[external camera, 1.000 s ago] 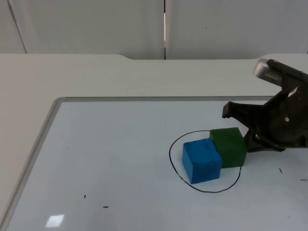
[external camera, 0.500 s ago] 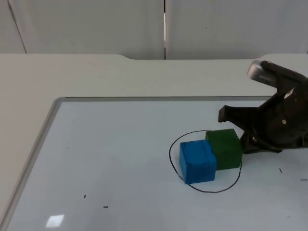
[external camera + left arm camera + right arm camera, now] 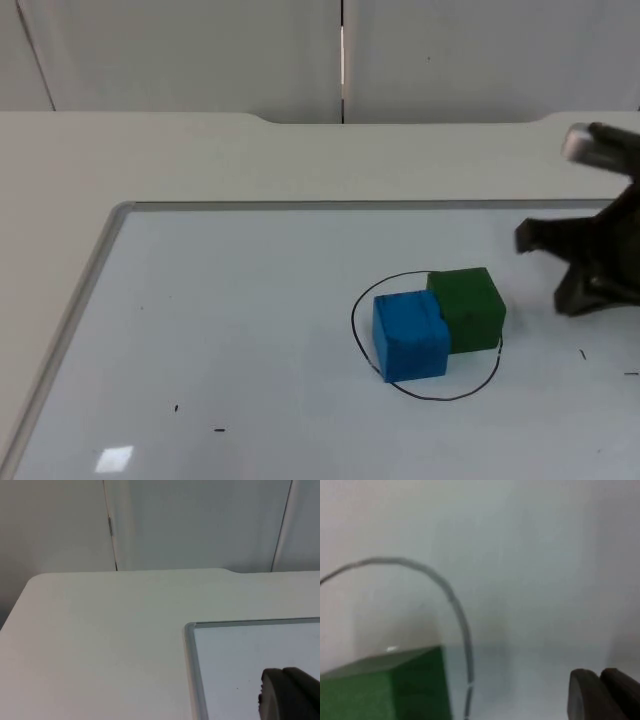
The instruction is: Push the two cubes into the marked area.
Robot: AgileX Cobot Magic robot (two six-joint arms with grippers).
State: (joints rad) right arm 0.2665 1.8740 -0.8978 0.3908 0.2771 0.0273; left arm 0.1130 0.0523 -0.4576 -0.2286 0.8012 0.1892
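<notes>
**Cubes inside the drawn ring, right gripper off to the side**

Cubes first: the solid blue cube [image 3: 410,335] and the solid green cube [image 3: 467,309] sit touching each other inside the thin black hand-drawn ring [image 3: 425,336] on the pale whiteboard sheet [image 3: 230,330] that covers the worktop [image 3: 200,160]. The green one's near-right corner lies at the line.

The right gripper [image 3: 565,270] hangs near the green cube's right side, apart from it, its jaws nearly shut, one black finger [image 3: 540,236] close beside the other. Its arm comes in from the right edge, low over the sheet. From the right wrist, the green cube [image 3: 385,685] shows beside the ring's curved stroke [image 3: 455,605], with a dark fingertip [image 3: 595,695] just clear of both.

The left arm waits. From its wrist, one dark fingertip of the left gripper [image 3: 287,695] hangs over the sheet's framed corner [image 3: 192,630], with bare worktop and the grey partition wall [image 3: 200,525] beyond; whether its jaws are spread I cannot tell.
</notes>
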